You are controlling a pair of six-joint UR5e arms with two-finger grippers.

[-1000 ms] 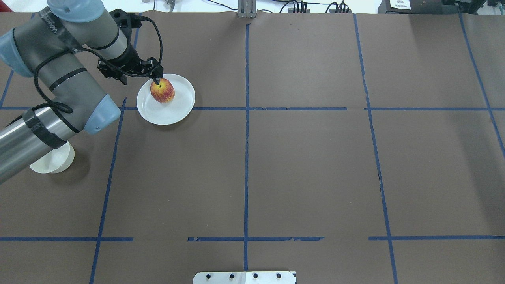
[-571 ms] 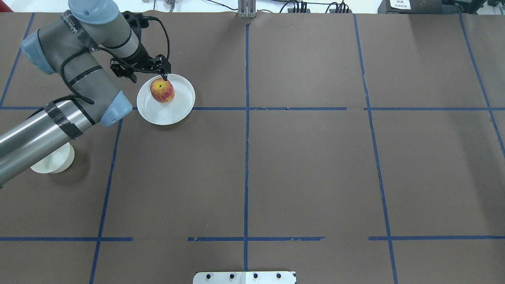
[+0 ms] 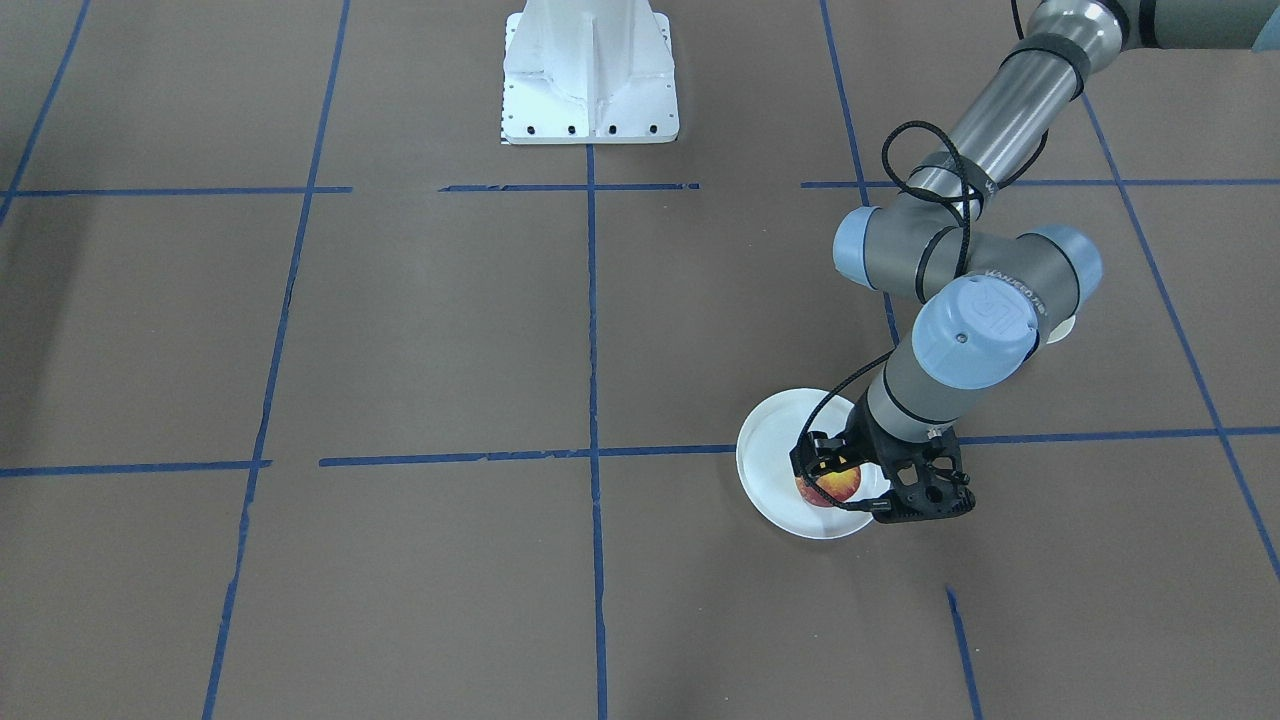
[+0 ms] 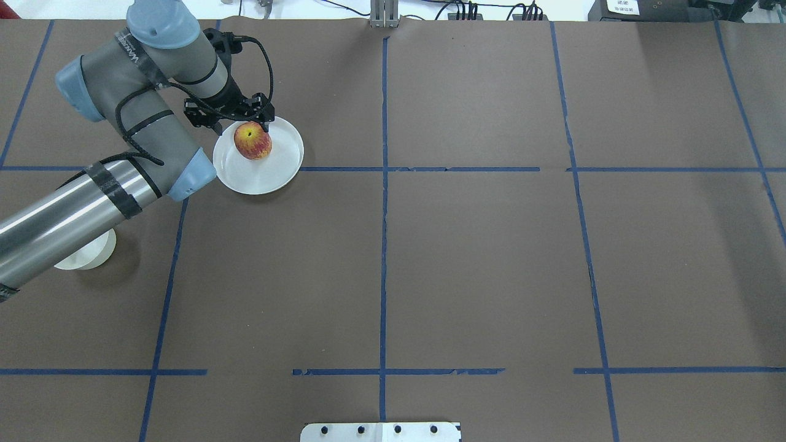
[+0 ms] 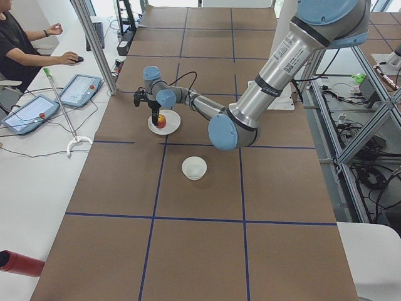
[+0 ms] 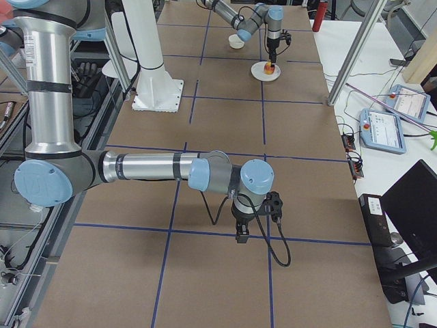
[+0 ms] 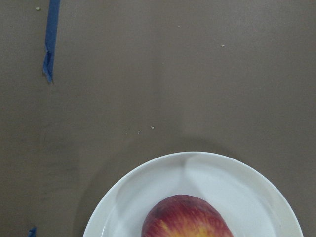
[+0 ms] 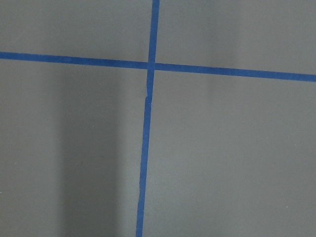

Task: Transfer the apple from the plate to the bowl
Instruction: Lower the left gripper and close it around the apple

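The red and yellow apple [image 4: 252, 140] lies on the far left part of the white plate [image 4: 264, 175]. My left gripper [image 4: 244, 126] hangs open over the apple's far side, one fingertip [image 4: 268, 124] at the apple's upper right and the other to its left. The left wrist view shows the apple's top [image 7: 185, 217] and the plate [image 7: 222, 182] at its lower edge. The white bowl [image 4: 83, 255] stands nearer the robot, partly hidden under my left arm; it shows whole in the exterior left view [image 5: 194, 167]. My right gripper [image 6: 242, 236] hangs low over the table far away; I cannot tell its state.
Brown paper with blue tape lines covers the table [image 4: 479, 264]. A white mount base [image 3: 590, 75] stands at the robot's edge. An operator [image 5: 25, 50] sits beyond the far edge with tablets [image 5: 78, 88].
My left arm has come down and slightly right. The fingertip that was over the apple's stem now stands at the apple's upper right. Apple and plate have not moved.
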